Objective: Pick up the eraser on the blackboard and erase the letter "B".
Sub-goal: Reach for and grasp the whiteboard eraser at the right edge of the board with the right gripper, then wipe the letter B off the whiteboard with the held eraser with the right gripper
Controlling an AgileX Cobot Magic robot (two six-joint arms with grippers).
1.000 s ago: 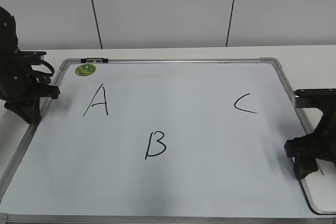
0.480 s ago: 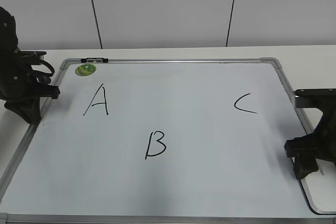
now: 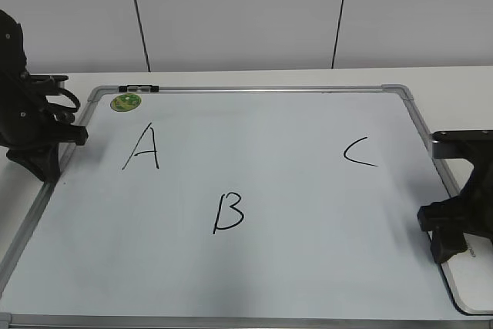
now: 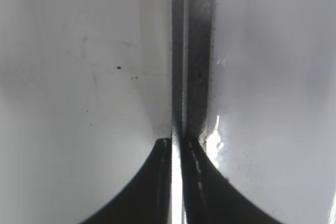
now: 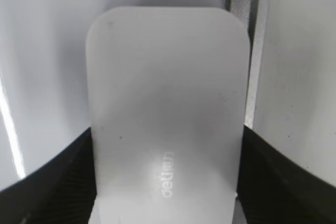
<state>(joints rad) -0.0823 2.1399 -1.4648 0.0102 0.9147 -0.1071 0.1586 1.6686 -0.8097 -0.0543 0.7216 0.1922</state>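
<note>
The blackboard (image 3: 308, 260) lies flat on the table and bears a black letter "B" (image 3: 229, 213) near its middle. The white eraser (image 3: 471, 283) lies at the board's lower right edge. My right gripper (image 3: 449, 246) stands over it. In the right wrist view the eraser (image 5: 165, 87) fills the space between the right gripper's (image 5: 165, 182) two jaws, which touch its sides. My left gripper (image 3: 42, 163) rests at the board's left edge, far from the "B". In the left wrist view its jaws (image 4: 177, 148) are nearly together over the board's frame (image 4: 193, 66), holding nothing.
A black "A" (image 3: 143, 148) is at the board's upper left and a "C" (image 3: 359, 152) at its upper right. A round green magnet (image 3: 125, 102) and a marker (image 3: 138, 88) lie at the top left corner. A wall stands behind the table.
</note>
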